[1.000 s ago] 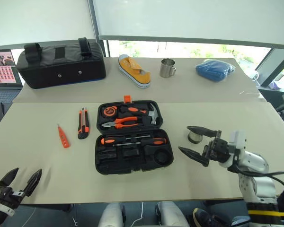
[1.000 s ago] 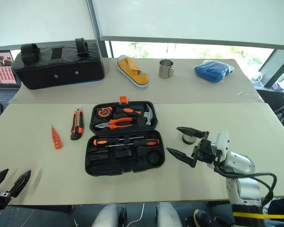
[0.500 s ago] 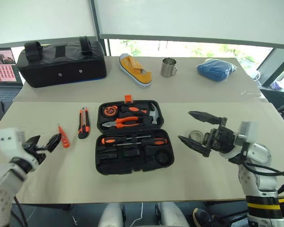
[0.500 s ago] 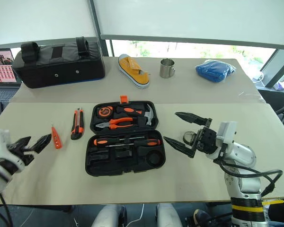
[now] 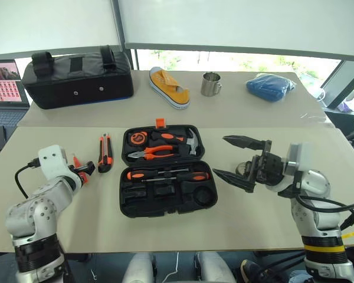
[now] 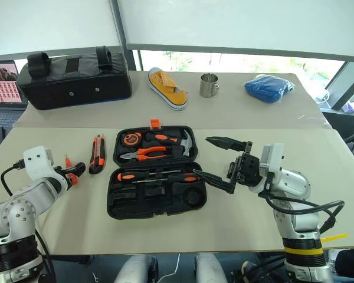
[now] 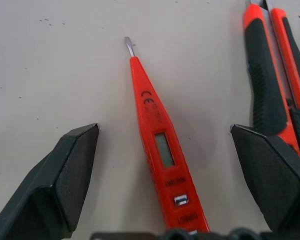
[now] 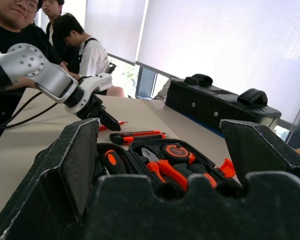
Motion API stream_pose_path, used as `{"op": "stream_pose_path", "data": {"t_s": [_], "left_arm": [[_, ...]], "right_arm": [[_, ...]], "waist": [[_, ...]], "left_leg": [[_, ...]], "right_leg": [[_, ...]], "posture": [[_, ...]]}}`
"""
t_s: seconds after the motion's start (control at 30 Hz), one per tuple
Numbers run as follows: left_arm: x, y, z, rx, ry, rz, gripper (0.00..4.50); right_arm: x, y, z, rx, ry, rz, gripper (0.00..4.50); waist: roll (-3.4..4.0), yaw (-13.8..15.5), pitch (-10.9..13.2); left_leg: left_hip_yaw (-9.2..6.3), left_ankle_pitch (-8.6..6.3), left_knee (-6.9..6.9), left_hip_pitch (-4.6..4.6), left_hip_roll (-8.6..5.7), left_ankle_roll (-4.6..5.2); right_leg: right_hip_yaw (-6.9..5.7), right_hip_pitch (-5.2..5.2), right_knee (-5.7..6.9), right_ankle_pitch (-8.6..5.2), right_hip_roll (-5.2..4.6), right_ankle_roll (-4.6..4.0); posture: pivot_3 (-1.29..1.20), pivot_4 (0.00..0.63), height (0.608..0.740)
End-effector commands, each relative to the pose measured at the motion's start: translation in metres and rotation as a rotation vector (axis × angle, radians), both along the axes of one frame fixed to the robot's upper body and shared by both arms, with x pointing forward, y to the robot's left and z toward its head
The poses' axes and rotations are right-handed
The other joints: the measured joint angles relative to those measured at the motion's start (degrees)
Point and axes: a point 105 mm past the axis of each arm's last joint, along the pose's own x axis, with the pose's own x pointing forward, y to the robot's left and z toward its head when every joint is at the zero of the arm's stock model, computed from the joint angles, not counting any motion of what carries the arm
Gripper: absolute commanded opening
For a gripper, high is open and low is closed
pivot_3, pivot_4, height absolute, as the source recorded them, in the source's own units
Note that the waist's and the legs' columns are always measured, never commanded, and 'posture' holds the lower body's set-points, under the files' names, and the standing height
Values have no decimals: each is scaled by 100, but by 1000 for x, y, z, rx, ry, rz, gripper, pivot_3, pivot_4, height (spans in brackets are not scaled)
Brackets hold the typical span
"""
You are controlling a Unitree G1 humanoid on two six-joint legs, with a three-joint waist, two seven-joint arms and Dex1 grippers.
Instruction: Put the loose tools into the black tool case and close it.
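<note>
Basically, left gripper [image 7: 160, 165] jaws spread around the orange tester screwdriver [image 7: 160, 145] at left-centre of frame, utility knife [image 7: 272, 85] just beside; closing off-centre could nudge either; right gripper [image 5: 239, 159] spread, empty, right of open black tool case [image 5: 165, 171].

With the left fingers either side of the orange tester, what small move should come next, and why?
Probably lower the left gripper a little and close it on the orange tester screwdriver. Its open fingers straddle the tester, which lies flat on the table, apparently ungripped. The black tool case lies open nearby, ready to receive it. The utility knife lies close beside one finger, so the closing should stay clear of it.
</note>
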Motion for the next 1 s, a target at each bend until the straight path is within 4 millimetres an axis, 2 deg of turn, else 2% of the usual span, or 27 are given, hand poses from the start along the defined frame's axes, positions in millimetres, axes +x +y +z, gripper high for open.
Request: {"op": "stream_pose_path", "data": {"t_s": [0.03,0.13,0.2,0.23,0.3,0.37,0.43,0.47,0.53,0.6,0.67,0.7,0.83,0.9,1.0], "left_arm": [[0,-9,-20,-25,71,-19,3429],[0,-8,-24,-16,90,-14,2155],[-1,-4,-23,-4,93,0,1517],[-3,-2,-23,-3,94,6,1006],[-6,3,-22,1,97,8,472],[-10,8,-19,1,88,5,473],[-5,14,4,26,-45,-57,473],[-2,16,22,58,-148,-122,473],[0,15,44,111,-261,-240,473],[0,5,64,147,-355,-395,473],[-9,-33,81,194,-426,-769,473],[-19,-51,78,214,-392,-977,473],[-48,-97,63,296,-263,-1540,473],[-48,-115,57,321,-216,-1683,473],[-38,-126,43,396,-99,-1745,473]], "right_arm": [[-4,-3,6,5,-40,6,4500],[-5,-4,3,1,-32,6,4500],[-6,-5,0,-3,-25,6,4500],[-6,-6,0,-5,-22,6,4500],[-7,-7,-2,-11,-18,6,4500],[-8,-8,-3,-16,-14,5,4500],[-10,-12,-3,-27,-11,0,4500],[-12,-15,-4,-37,-9,-4,4500],[-16,-19,-4,-57,-1,-10,4500],[-20,-23,-6,-86,14,-13,4500],[-24,-29,-8,-116,45,-36,4500],[-29,-30,-11,-160,58,-22,4500],[-41,-33,-19,-217,144,-24,4500],[-44,-34,-23,-233,178,-42,4500],[-45,-33,-25,-241,190,-56,4500]], "waist": [[8,5,-5],[10,37,-6],[11,65,-6],[11,76,-6],[11,74,-6],[11,60,-6],[12,46,-6],[10,34,-5],[1,31,0],[-10,45,8],[-11,57,9],[-11,60,10],[-1,73,13],[0,82,15],[-2,97,16]], "left_leg": [[0,0,0,1,0,0],[0,0,1,0,-7,0],[0,0,2,0,-9,0],[0,0,2,0,-10,0],[1,0,3,0,-10,0],[2,0,2,1,-10,0],[2,0,2,0,-8,0],[2,0,1,-1,-8,0],[4,0,0,-9,-6,-1],[12,2,0,-16,-4,-3],[24,3,2,-17,-4,-5],[30,3,1,-18,-4,-5],[52,2,-10,-16,-2,-5],[55,2,-11,-17,-1,-4],[52,2,-2,-22,1,-2]], "right_leg": [[0,0,0,0,0,0],[1,2,-1,0,-5,2],[1,5,-2,1,-7,4],[1,5,-2,2,-7,5],[2,5,-3,2,-7,5],[3,4,-3,2,-7,6],[4,3,-3,2,-6,6],[4,2,-3,2,-6,5],[2,-5,-5,2,-3,4],[-3,-9,-9,1,-3,3],[-8,-6,-13,1,-6,2],[-7,-6,-15,1,-7,2],[-6,-4,-35,-1,-9,0],[-5,-4,-36,-1,-6,0],[-4,-4,-35,-1,7,3]], "posture": [[0,150,740],[0,150,740],[0,150,740],[0,150,740],[0,150,740],[0,150,740],[0,150,740],[0,150,740],[0,150,740],[0,150,740],[0,150,740],[0,150,740],[0,150,740],[0,150,740],[0,150,740]]}}
